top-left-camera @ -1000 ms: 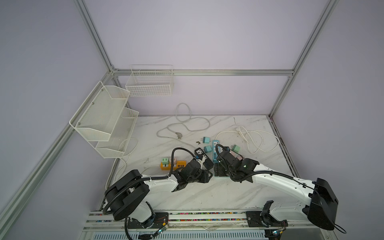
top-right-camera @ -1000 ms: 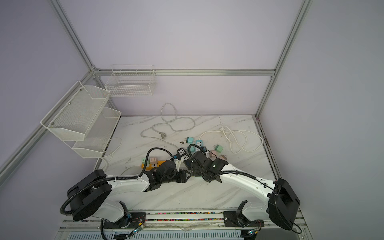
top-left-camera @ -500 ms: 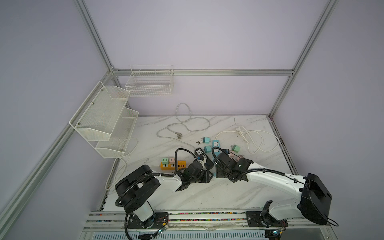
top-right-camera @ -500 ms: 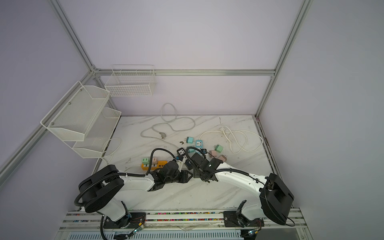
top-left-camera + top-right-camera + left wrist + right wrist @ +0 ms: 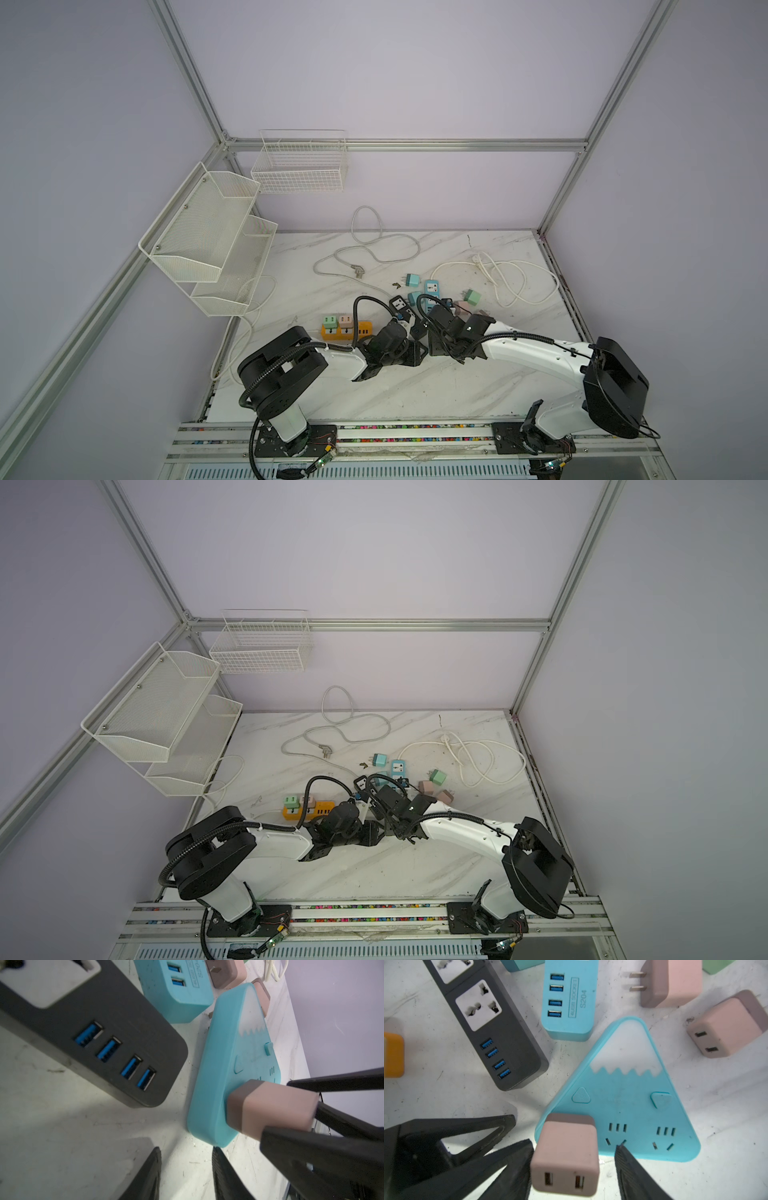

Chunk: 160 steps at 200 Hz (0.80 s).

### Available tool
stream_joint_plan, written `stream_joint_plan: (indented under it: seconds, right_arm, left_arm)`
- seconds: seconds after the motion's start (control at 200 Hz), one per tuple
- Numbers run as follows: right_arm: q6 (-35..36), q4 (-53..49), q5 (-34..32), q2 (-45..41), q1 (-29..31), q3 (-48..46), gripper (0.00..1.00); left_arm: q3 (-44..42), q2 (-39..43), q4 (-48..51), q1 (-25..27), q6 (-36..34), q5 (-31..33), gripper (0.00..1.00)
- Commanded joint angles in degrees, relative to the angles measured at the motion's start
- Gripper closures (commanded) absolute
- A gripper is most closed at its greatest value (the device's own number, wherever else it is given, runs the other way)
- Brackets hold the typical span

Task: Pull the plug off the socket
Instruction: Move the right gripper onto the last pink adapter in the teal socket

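In the right wrist view a pink cube plug stands plugged into one corner of a blue triangular socket that lies flat on the marble table. My right gripper is open and straddles the plug. One finger lies against its side and a small gap is left at the other finger. My left gripper is open over bare table, with one fingertip at the socket's corner below the plug. In both top views the two grippers meet at the front middle and hide the socket.
A black power strip and a blue USB strip lie close beside the socket. Loose pink plugs lie beyond it. An orange strip sits to the left, white cables behind, and wire baskets on the left wall.
Both arms have swung inward at their bases, and the two grippers have drawn closer together at the front middle of the table.
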<state>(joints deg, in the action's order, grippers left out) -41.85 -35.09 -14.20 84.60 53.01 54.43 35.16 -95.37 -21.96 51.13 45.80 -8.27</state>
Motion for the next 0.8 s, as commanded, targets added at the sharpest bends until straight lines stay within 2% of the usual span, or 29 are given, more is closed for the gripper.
stream_joint_plan:
  seconds: [0.0, 0.345, 0.795]
  right_arm:
    - [-0.91, -0.34, -1.80, 0.65, 0.24, 1.22, 0.37]
    - [-1.58, -0.37, -2.15, 2.18, 0.30, 1.81, 0.42]
    - [-1.78, 1.53, -1.96, 5.02, 0.24, 1.39, 0.47]
  left_arm:
    - [4.34, -0.01, -2.35, -0.21, -1.59, -0.18, 0.59]
    - [5.22, -1.09, -5.28, -0.77, -2.03, -1.36, 0.61]
    - [6.50, -5.14, -2.64, -0.86, -1.09, -1.33, 0.66]
